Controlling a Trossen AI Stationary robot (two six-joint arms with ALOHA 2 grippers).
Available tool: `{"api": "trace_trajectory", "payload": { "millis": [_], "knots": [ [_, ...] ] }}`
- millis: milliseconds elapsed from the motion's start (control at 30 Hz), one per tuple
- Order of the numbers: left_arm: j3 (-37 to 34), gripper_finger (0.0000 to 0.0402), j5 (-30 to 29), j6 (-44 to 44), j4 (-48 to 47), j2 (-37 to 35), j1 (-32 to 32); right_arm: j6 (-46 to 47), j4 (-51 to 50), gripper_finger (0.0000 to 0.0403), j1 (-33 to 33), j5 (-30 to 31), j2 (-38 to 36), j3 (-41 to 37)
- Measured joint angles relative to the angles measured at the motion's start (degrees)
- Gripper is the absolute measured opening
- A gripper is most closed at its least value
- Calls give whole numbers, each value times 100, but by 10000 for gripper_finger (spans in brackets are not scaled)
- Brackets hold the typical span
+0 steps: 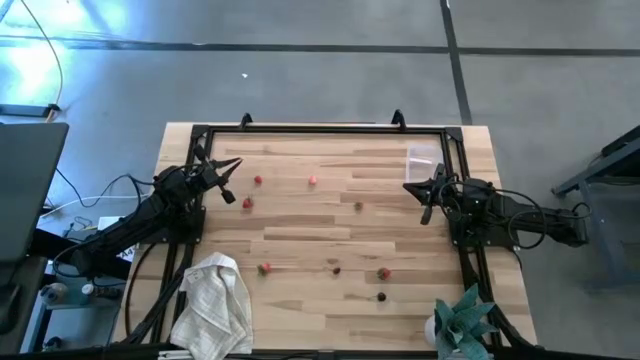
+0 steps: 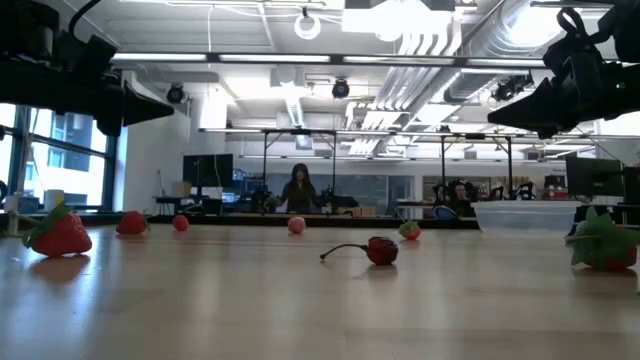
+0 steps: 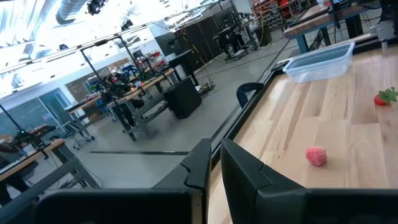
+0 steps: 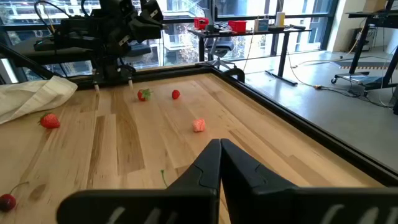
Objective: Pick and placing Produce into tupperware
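Nearest my end of the table (image 1: 300,215) lies some of the produce: a dark cherry (image 1: 381,296), then a strawberry (image 1: 384,273) and another strawberry (image 1: 264,268) further left, all well apart from both arms. Further up, my left gripper (image 1: 232,163) hangs with its fingers slightly parted, holding nothing; two small red pieces (image 1: 248,202) lie just beside it, making them the likeliest first pick. My right gripper (image 1: 413,186) is closed and empty. The clear tub (image 1: 423,158) sits at the far edge, just beyond the right gripper, so that arm is nearer for dropping off.
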Motion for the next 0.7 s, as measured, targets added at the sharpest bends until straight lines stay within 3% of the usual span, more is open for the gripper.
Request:
{"api": "trace_trajectory", "payload": {
  "millis": [567,633,700],
  "knots": [
    [0,28,0,0,2,0,0,29,41,0,2,3,-2,-1],
    [0,28,9,-68,2,-2,-2,507,248,0,2,-1,0,-1],
    [-1,28,187,-698,84,0,0,1419,621,0,2,-12,-1,0]
  ]
}}
